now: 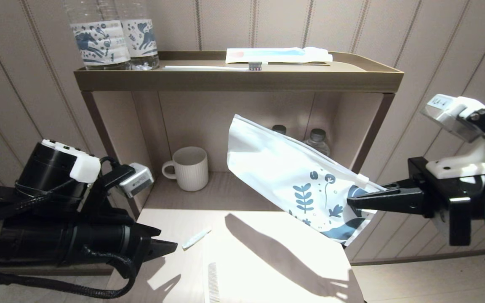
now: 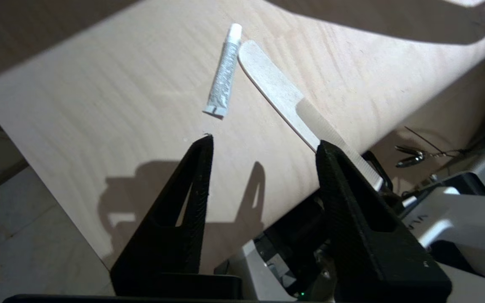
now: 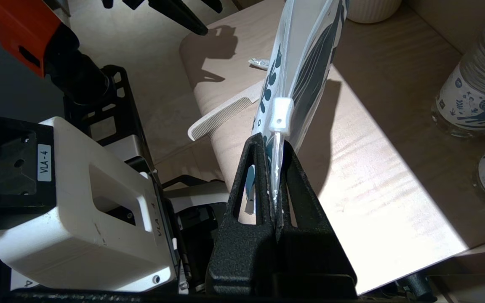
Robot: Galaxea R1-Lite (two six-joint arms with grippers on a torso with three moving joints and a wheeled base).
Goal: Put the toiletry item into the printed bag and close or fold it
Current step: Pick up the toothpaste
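While my right end effector (image 3: 275, 185) stays out of the reaching, it is clenched on the zip edge of the printed bag (image 1: 286, 179), just behind the white slider (image 3: 281, 117), and holds the bag up in the air above the far right part of the table (image 1: 267, 269), its leaf-printed end by my fingers and its plain end slanting up toward the shelf unit (image 1: 238, 78); my left end effector (image 2: 263, 145) hangs released, jaws well apart and gripping nothing, over the near left edge of the table; the toiletry item I judge to be meant, a small white tube (image 2: 223, 71), lies flat on the table just ahead of those open fingers, cap end pointing away from me, so its long axis runs roughly along my reach and not across the jaws; a pale comb (image 2: 284, 99) lies just beside it, nearly touching at the cap end; my left arm is plainly the nearer one, and I judge that it would not have to turn at the wrist to close across the tube without catching the comb.
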